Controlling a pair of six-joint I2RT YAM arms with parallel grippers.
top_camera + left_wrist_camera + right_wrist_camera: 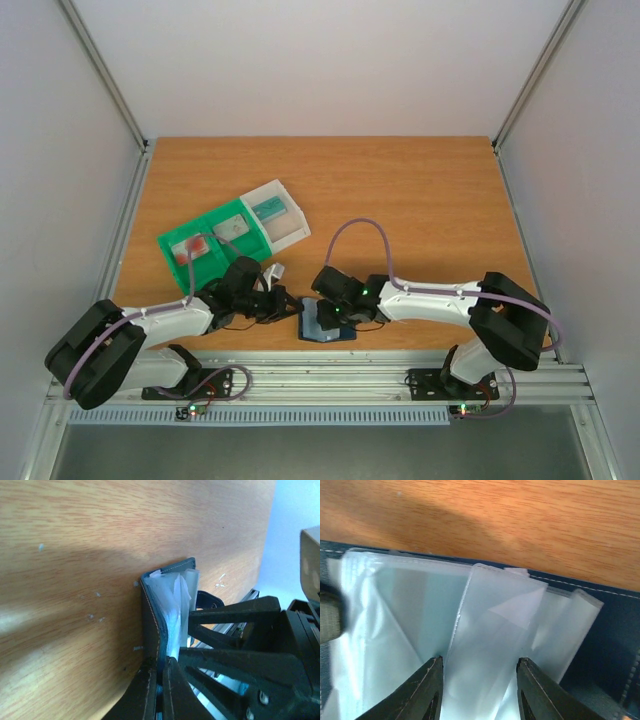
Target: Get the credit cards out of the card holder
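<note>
The dark navy card holder (330, 328) lies open at the table's near edge, between my two grippers. In the left wrist view its cover (150, 615) stands on edge, and my left gripper (160, 662) is shut on that cover's lower edge. Clear plastic sleeves (180, 600) fan out from the inside. My right gripper (480, 659) is open, its fingers (432, 690) straddling one pale sleeve (490, 630) over the navy lining (615, 630). I cannot tell credit cards apart from the sleeves. A teal card (268, 210) lies in the tray's white bin.
A green-and-white compartment tray (215, 222) stands behind my left arm, with a small red item (197, 245) in one green cell. The metal rail (330, 375) runs just in front of the card holder. Grey walls enclose the table on three sides.
</note>
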